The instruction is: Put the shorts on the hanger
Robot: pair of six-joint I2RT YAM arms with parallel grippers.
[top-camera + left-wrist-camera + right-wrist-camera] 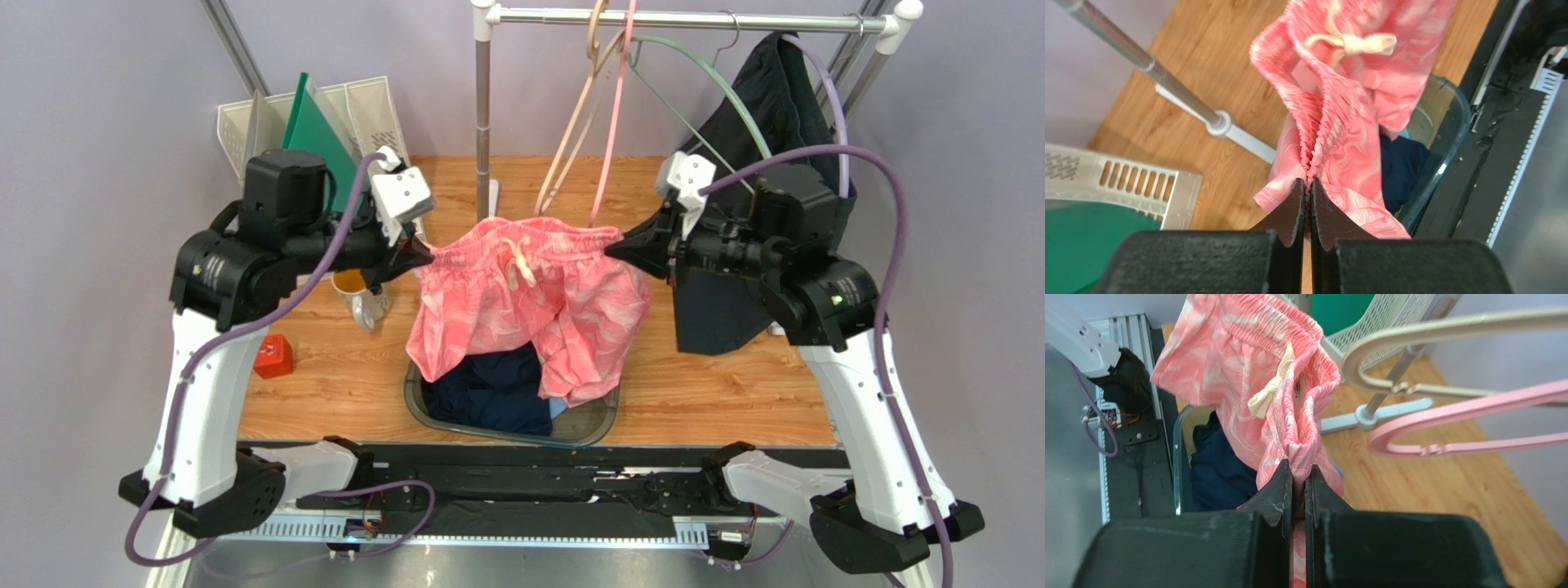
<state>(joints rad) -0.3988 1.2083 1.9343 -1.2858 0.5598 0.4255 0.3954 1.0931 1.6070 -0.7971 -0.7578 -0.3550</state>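
Observation:
The salmon-pink shorts [515,306] hang stretched by their waistband between my two grippers, above a dark bin. My left gripper [426,255] is shut on the waistband's left end [1310,160]. My right gripper [613,249] is shut on the right end [1301,454]. The cream drawstring bow [1359,43] faces the front; it also shows in the right wrist view [1267,397]. The pale sage-green hanger [705,76] hangs on the rail [687,18] at the back, behind and above my right gripper, apart from the shorts.
A beige hanger [577,104] and a pink hanger [616,110] hang on the rail just behind the shorts. A dark navy garment [767,159] hangs on a lilac hanger [832,86] at the right. The bin [595,425] holds navy clothes [497,386]. A white rack [264,123] stands back left.

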